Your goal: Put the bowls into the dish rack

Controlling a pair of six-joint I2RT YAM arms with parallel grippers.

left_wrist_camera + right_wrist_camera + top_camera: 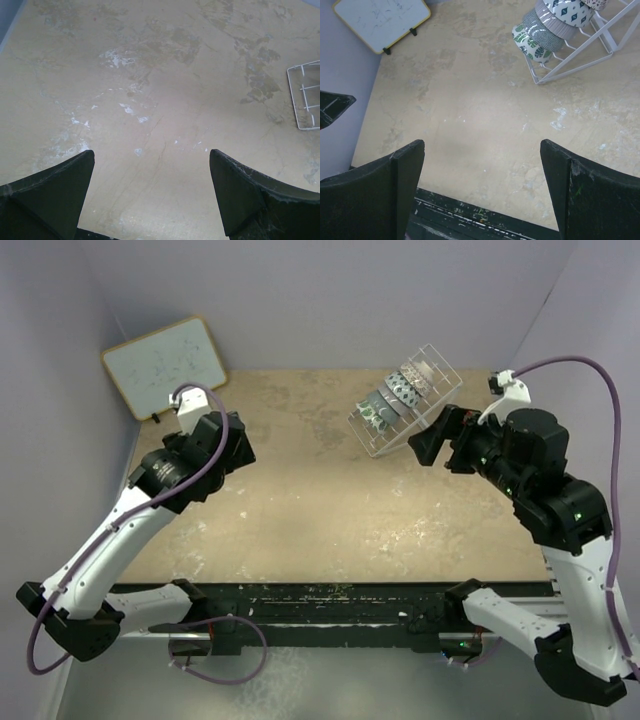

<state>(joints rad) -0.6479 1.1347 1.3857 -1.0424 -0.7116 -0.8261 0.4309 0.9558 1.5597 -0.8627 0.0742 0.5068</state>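
Note:
The white wire dish rack [412, 400] stands slanted at the back right of the table. Several bowls lie stacked in a row inside it. In the right wrist view I see a green-and-white bowl [530, 44], a grey one [547, 27] and a blue-patterned one [570, 10] inside the rack [580, 61]. A corner of the rack shows in the left wrist view [305, 95]. My left gripper [240, 448] [151, 190] is open and empty over bare table at the left. My right gripper [422, 445] [482, 185] is open and empty just right of the rack's near end.
A wood-framed whiteboard [165, 365] [380, 20] leans against the left wall at the back. The black rail [320, 605] runs along the table's near edge. Purple walls close in the left, back and right sides.

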